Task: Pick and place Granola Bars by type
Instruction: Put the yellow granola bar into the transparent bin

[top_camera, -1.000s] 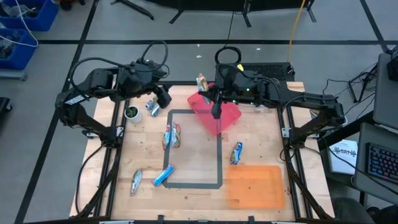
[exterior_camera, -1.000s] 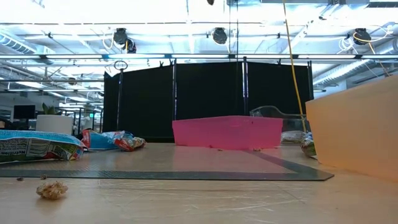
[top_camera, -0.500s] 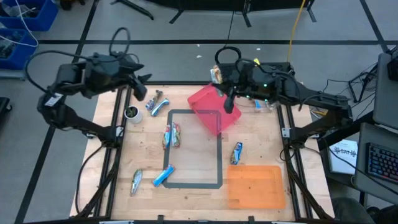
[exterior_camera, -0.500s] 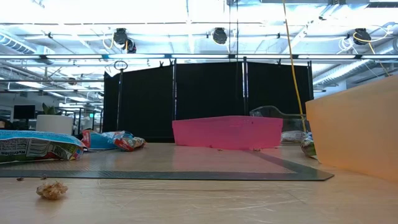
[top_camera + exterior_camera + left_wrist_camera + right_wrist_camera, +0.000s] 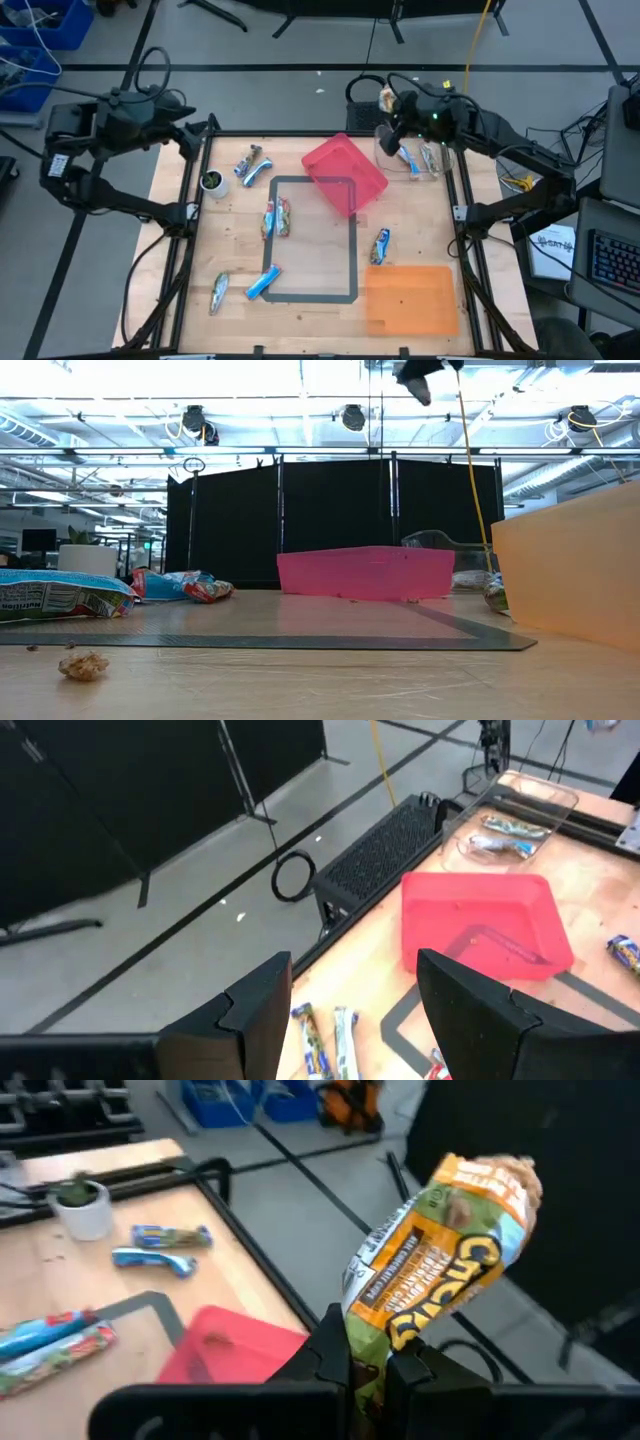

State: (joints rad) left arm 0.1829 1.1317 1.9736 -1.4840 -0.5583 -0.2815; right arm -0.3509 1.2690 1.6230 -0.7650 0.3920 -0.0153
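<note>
My right gripper (image 5: 392, 118) (image 5: 370, 1345) hovers high over the table's far edge, between the pink tray (image 5: 345, 175) and the clear tray (image 5: 412, 158), shut on an orange, green and tan granola bar (image 5: 440, 1250) (image 5: 386, 98). It shows dark at the top of the low view (image 5: 420, 375). My left gripper (image 5: 197, 135) (image 5: 355, 960) is open above the far left corner. Other bars lie flat on the table: two (image 5: 250, 165) near the white cup (image 5: 212, 181), a blue and a red one (image 5: 277, 217), and single ones (image 5: 263, 282), (image 5: 219, 292), (image 5: 380, 245). My right gripper pinches the bar's end (image 5: 385, 1325) between its two fingers (image 5: 335, 1350). The rest of the wrapper sticks out past the fingertips, tilted. The bar is lifted clear of the table and the trays.
The clear tray holds a few bars (image 5: 505, 832). An orange tray (image 5: 410, 300) sits at the near right. A grey tape rectangle (image 5: 312, 240) marks the table's middle. A crumb (image 5: 84, 664) lies near the low camera. Black cable loops and a dark box (image 5: 385, 850) lie beyond the far edge.
My right gripper, still shut on the bar, has moved from over the pink tray toward the table's far right, near the clear tray. My left arm has drawn back from the two bars by the cup toward the far left corner.
</note>
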